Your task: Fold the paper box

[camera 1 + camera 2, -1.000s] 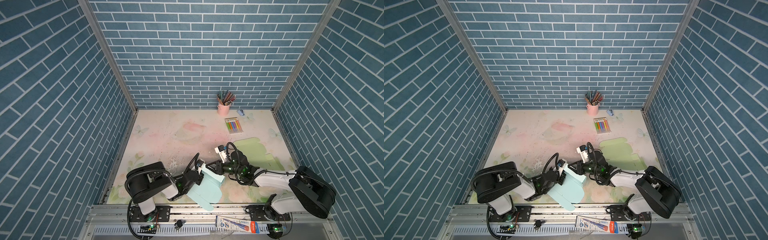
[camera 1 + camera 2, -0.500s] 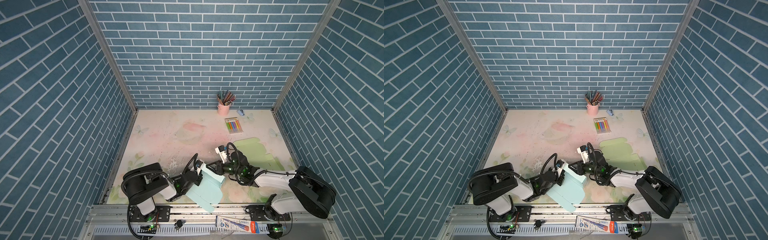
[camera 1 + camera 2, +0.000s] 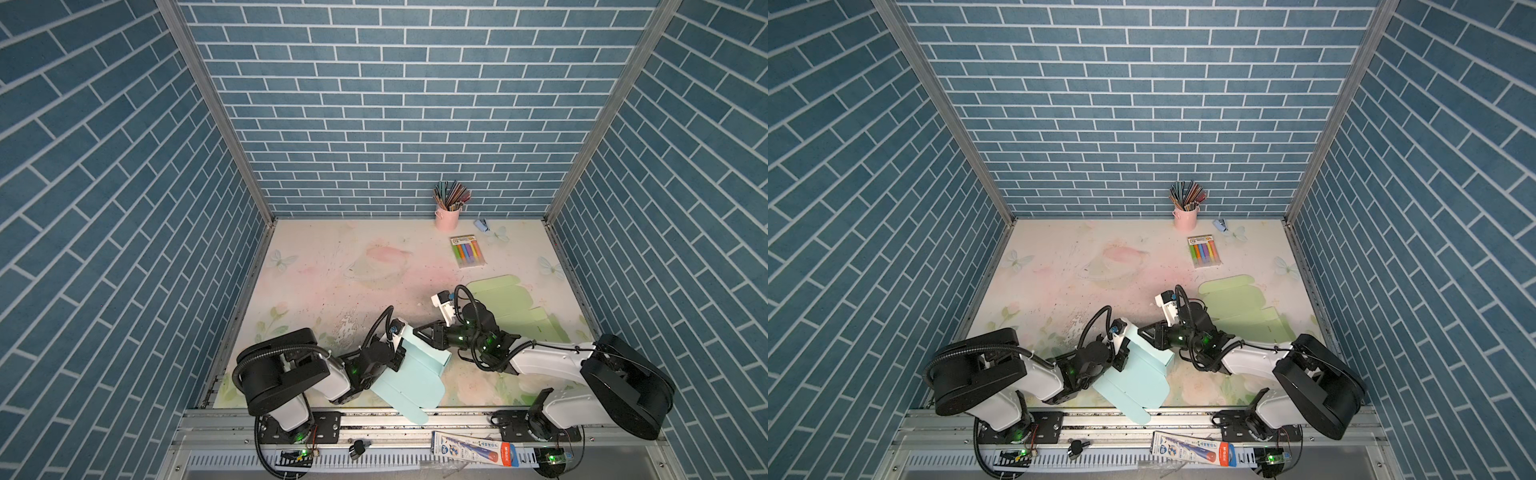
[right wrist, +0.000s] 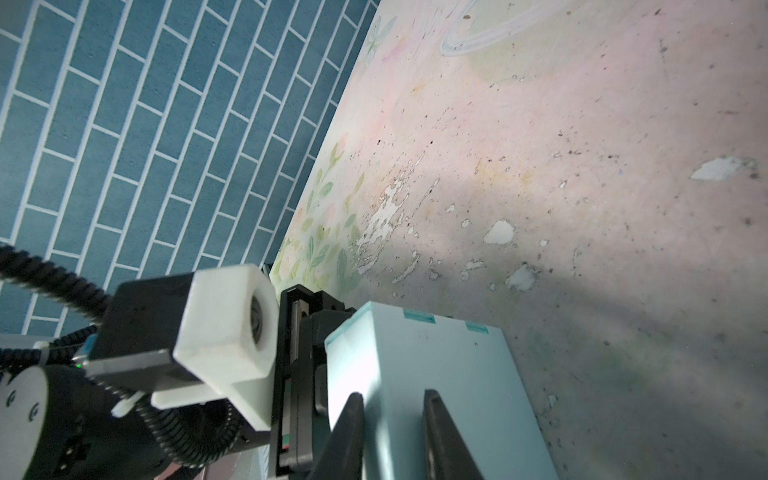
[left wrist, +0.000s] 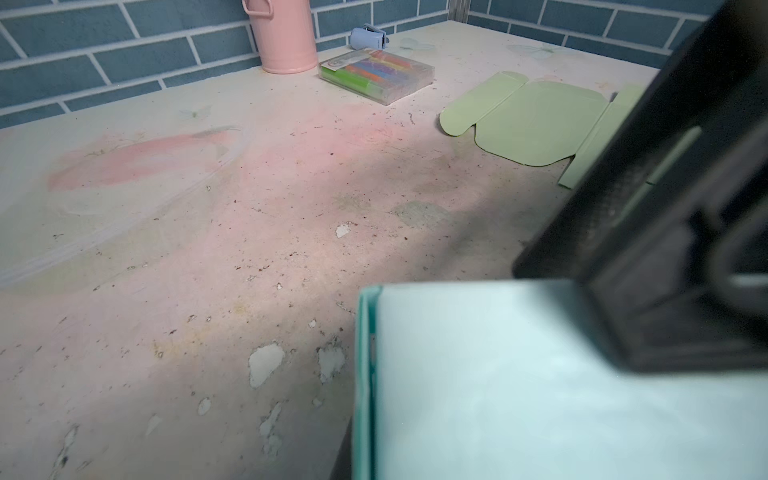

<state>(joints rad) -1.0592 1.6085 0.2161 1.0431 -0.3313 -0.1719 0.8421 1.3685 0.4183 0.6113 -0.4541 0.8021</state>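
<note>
Lying half-folded: pale-blue paper box; right pincer slightly parted, left pincer unclear.

The left arm, based at 7 o'clock, and the right arm, at 5 o'clock, pair bulky black housings with white shells, green-lit black joints and ribbed black cables. The right gripper has slim black jaws.

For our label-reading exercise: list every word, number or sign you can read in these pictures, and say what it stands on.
Marker pack: the header label is printed, but too small to read.
Carton on the front rail: printed, but too blurred to read.
No other text seen.
</note>
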